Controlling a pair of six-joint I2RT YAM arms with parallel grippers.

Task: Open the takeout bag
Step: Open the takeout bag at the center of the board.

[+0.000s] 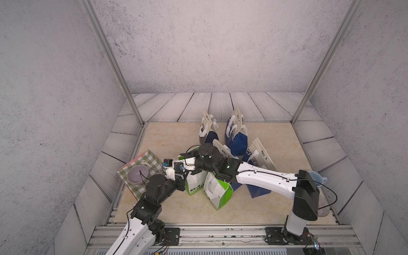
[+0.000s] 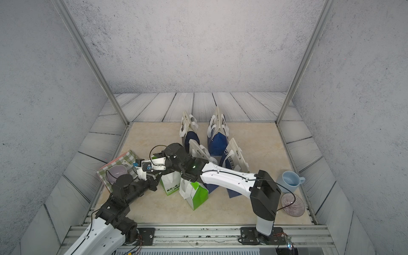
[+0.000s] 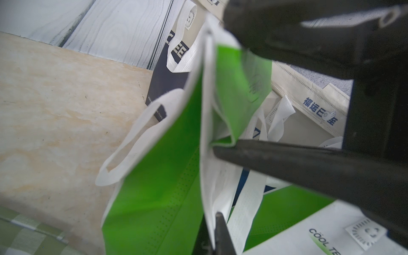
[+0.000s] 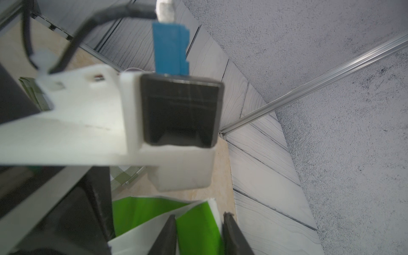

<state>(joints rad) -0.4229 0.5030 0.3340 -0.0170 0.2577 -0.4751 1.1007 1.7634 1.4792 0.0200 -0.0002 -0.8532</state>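
The green takeout bag (image 1: 195, 184), mid-frame on the counter (image 1: 176, 209), looks soft and light, with left fingers (image 3: 221, 234) pinching its rim and right fingers (image 4: 167, 236) apart around the other side, probably a good place to grab.

Green-checked mat (image 1: 152, 161) is laid at the left edge of the beige tabletop (image 1: 176, 136), w/ a pale purple bowl (image 1: 137, 174) set on it. By the right edge a light blue mug (image 2: 290, 181) is stood upright. A ribbed clear glass dish (image 2: 292, 204) is placed just in front of it.

Four navy/cream bags are bunched mid-table:
- back-left bag (image 1: 208, 132) & back-right bag (image 1: 236, 141) are set at the rear
- third bag (image 2: 234, 161) & fourth bag (image 2: 198, 151) are set closer in

A spare green/white bag (image 1: 218, 194) is stood nearest the front rail. Grey plank panels (image 1: 198, 106) are fitted all round.
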